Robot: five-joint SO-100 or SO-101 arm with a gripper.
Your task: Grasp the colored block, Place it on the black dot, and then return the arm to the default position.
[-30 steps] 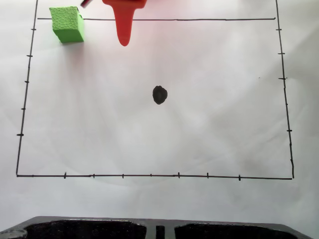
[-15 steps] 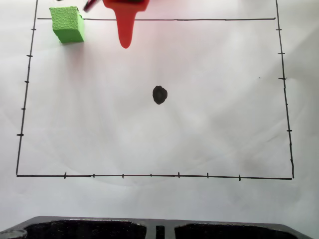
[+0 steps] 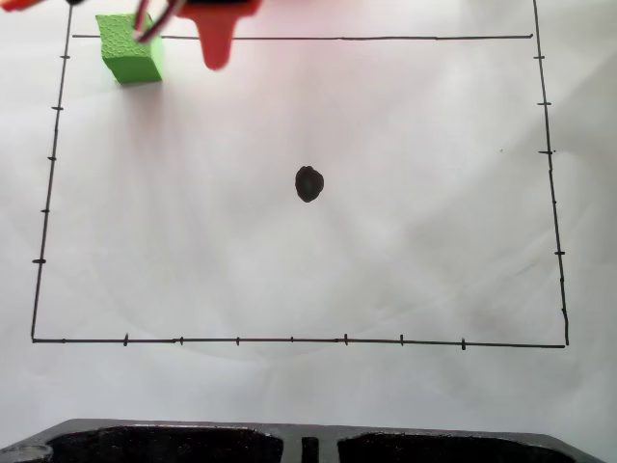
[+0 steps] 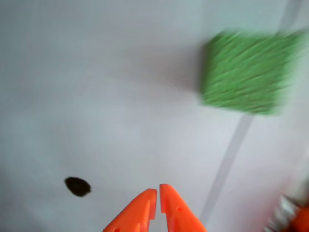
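Item: small bright green foam cube with a pebbled surface, resting on the white paper sheet at the far left corner of the drawn rectangle, straddling the thin black border line. In the wrist view the cube sits upper right, smeared by motion blur, untouched.

Item: small irregular black ink dot, near the middle of the rectangle, well apart from the cube. In the wrist view the dot lies low and to the left of the fingertips.

Item: orange-red plastic hand, tips pressed nearly together in the wrist view, holding nothing. In the fixed view you see its tapered finger just right of the cube, not in contact with it.

Condition: grasp not yet made; your hand is too narrow to take the cube as it stands.

Risks for you:
- Descending with the tips this close would likely knock or shove the cube rather than straddle it
- The blur suggests fast travel; overshooting could push the cube beyond the far edge of the fixed view
- Foam is light and may tip or slide under a glancing touch
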